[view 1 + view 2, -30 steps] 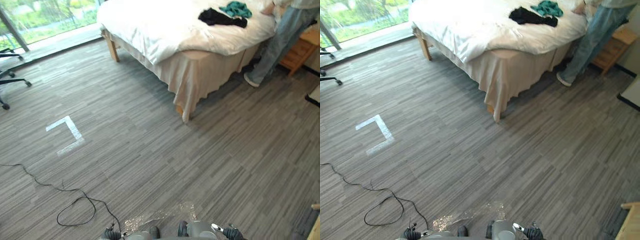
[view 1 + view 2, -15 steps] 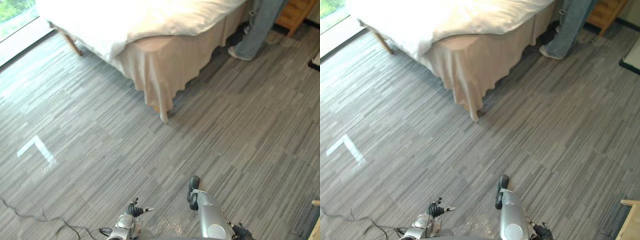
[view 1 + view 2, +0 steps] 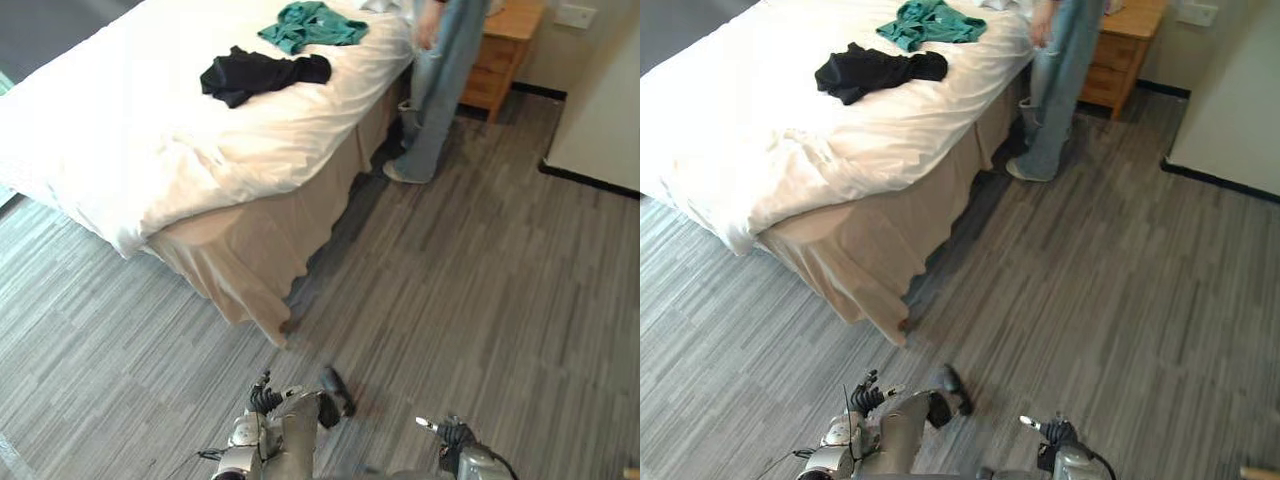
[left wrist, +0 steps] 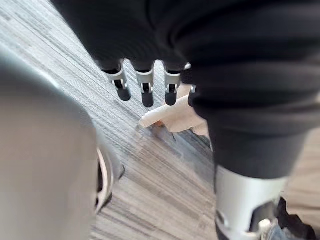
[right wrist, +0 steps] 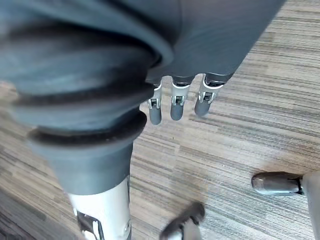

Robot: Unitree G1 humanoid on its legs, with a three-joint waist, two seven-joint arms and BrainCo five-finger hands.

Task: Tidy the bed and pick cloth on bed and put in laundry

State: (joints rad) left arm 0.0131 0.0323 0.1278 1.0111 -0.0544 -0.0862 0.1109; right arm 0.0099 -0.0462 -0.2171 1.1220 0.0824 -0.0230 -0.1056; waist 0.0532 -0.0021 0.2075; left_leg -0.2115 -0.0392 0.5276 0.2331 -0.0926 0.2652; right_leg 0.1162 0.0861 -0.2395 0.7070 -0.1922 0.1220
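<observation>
Here, the black cloth (image 3: 262, 76) lay crumpled on the white bed (image 3: 150, 160), with a teal cloth (image 3: 312, 24) just beside it toward the head end. Both were well away from me across the grey floor (image 3: 480, 300). A person (image 3: 440, 90) stood at the bed's right side, near a wooden nightstand (image 3: 505, 45).

I judged both garments light, limp and not fragile. They would likely sag and trail when lifted, so the thick bunched middle of each looked the best place to take hold. The soft duvet underneath could get pinched up with them.

My left hand (image 4: 146, 90) hung over the floor with its fingers straight and nothing in it, and my right hand (image 5: 176, 102) did the same.

Half a second earlier my head camera had framed only the bed's corner and floor. It had since swung, bringing the clothes into view and the bed closer.
</observation>
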